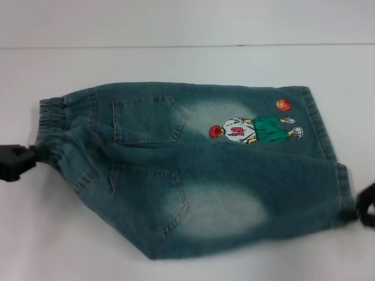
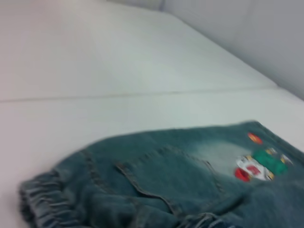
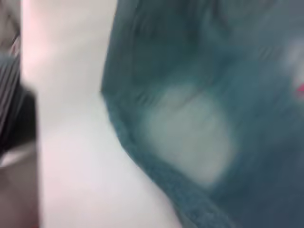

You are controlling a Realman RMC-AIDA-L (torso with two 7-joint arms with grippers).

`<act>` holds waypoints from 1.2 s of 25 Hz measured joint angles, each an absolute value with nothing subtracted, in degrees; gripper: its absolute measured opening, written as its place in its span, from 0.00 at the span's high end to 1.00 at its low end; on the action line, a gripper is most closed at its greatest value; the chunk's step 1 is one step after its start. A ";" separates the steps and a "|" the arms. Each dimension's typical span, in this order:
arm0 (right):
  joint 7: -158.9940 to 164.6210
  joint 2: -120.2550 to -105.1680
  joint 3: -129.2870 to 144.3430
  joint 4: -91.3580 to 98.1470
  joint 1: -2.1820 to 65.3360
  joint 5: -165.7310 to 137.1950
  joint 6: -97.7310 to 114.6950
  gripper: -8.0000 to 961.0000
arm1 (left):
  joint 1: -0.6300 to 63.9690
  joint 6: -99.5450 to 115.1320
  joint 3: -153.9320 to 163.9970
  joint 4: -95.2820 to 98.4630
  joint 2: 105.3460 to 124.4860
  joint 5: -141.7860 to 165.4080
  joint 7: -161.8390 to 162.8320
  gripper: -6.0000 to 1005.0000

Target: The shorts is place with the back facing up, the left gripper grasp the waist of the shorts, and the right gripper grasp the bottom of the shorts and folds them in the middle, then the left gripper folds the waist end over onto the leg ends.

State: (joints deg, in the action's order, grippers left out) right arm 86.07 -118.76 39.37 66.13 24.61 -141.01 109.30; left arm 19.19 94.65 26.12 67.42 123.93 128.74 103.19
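The shorts (image 1: 193, 170) lie back up on the white table (image 1: 176, 58), two patch pockets and pale bleached patches showing. The ruffled waist (image 1: 53, 126) is the left end, and the bottom of the shorts (image 1: 322, 126) with its stitched leg ends is on the right. My left gripper (image 1: 38, 153) is shut on the near part of the waist, the denim puckering toward it. My right gripper (image 1: 351, 214) pinches the near leg's hem corner. The left wrist view shows the waist (image 2: 42, 204) and a pocket close up. The right wrist view shows blurred denim (image 3: 213, 95), with white table on its left.
A cartoon basketball player (image 1: 252, 130) and an orange ball (image 1: 283, 105) are embroidered on the far leg. White table surface surrounds the shorts on all sides, and a pale wall (image 1: 187, 20) rises behind the table's back edge.
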 joint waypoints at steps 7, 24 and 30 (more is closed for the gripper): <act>85.13 -119.30 29.59 67.35 24.91 -133.21 103.90 0.95 | 19.56 92.40 22.87 67.77 123.96 128.63 104.39 0.92; 91.65 -119.70 31.80 60.70 27.48 -124.61 79.76 0.95 | 24.01 75.28 34.84 65.70 123.72 130.18 110.13 0.93; 92.94 -119.38 32.87 59.96 28.63 -126.79 76.34 0.95 | 25.60 70.76 35.36 65.48 123.76 130.66 110.65 0.93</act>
